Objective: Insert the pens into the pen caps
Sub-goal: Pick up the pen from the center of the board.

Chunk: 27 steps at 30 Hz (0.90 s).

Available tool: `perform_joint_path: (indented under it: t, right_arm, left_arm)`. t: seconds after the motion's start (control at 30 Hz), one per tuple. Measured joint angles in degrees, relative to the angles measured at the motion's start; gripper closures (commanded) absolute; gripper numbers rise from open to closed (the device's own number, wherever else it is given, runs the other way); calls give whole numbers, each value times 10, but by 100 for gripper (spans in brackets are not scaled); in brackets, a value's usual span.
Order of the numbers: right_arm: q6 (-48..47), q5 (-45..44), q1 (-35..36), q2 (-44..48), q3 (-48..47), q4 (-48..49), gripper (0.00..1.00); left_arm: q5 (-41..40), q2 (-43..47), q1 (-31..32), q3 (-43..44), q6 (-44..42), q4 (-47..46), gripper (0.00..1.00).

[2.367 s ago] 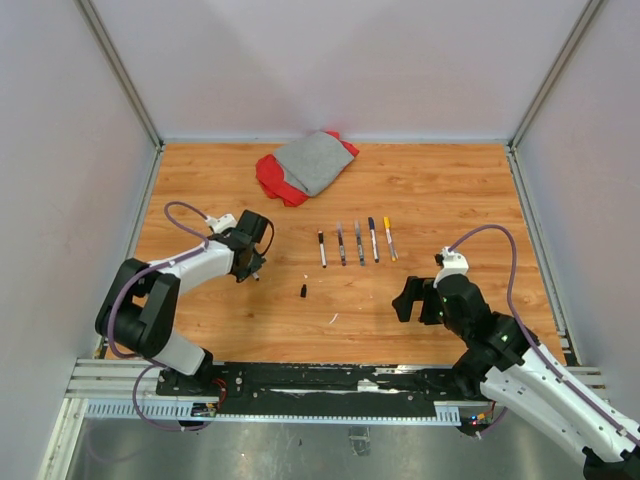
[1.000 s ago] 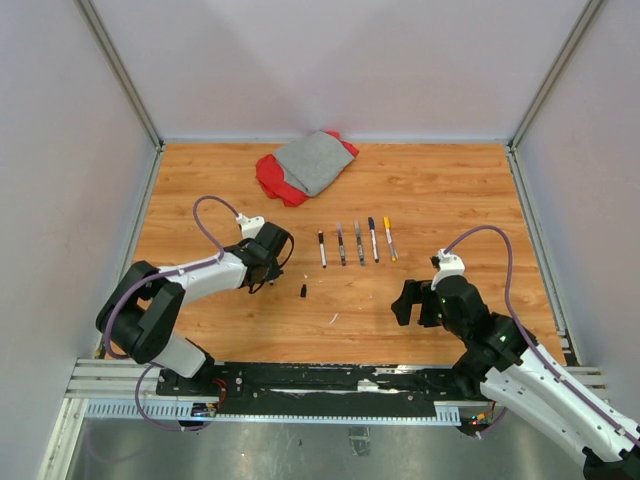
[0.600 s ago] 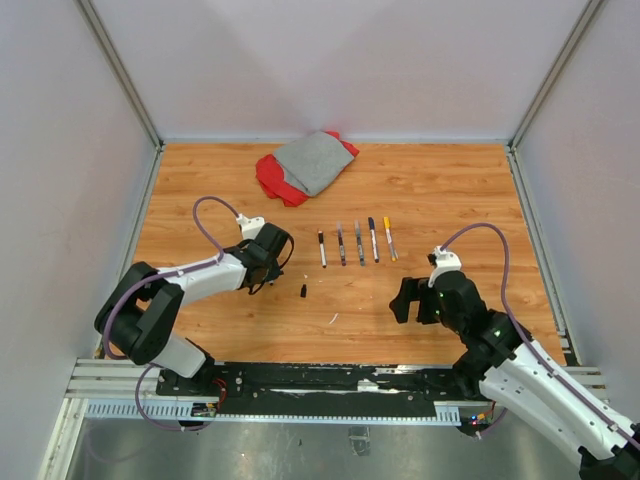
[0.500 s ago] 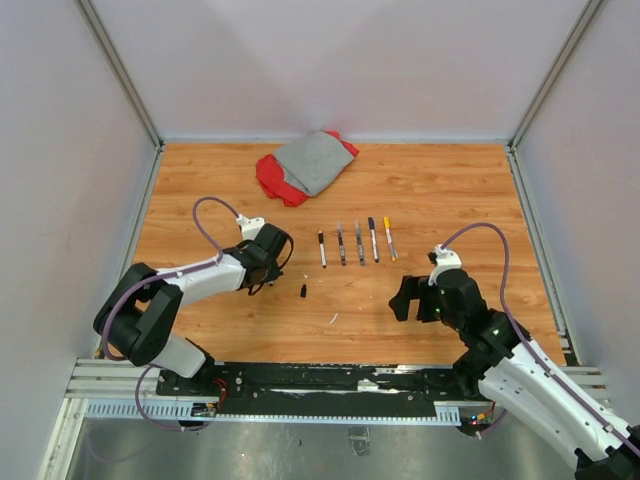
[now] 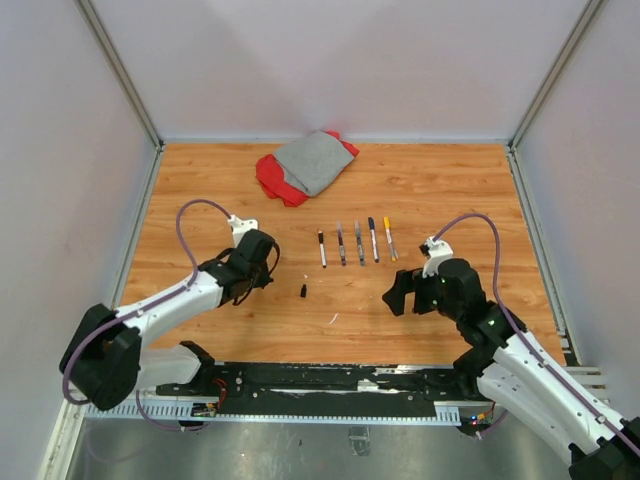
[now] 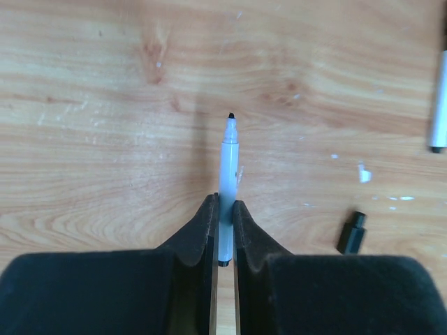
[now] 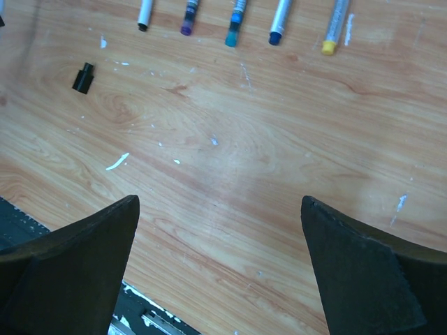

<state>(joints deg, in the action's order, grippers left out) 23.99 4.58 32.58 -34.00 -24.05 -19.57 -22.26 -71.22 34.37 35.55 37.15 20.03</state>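
Pen (image 6: 227, 174) pinched in left gripper (image 6: 223, 206), bare tip forward over the wood (image 6: 105, 105), black cap (image 6: 351, 234) near on its right (other pens (image 7: 234, 12) rowed beyond). Right gripper (image 7: 220, 202) spread wide, empty.

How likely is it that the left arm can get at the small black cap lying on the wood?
Probably yes: the small black cap lies near the left end effector with only wooden tabletop between, though that end effector holds a thin white pen.
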Motion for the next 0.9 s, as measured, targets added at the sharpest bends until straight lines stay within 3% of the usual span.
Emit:
perform_joint_path:
  t: [0.4, 0.67, 0.9]
  right_arm:
    - [12, 40, 0, -7, -10, 73, 0]
    - [47, 47, 0, -87, -39, 161, 3]
    - [49, 51, 8, -153, -92, 215, 4]
  left_arm:
    - [50, 198, 0, -70, -100, -140, 100]
    - [98, 223, 0, -126, -134, -306, 100]
    - [166, 175, 7, -134, -129, -424, 99]
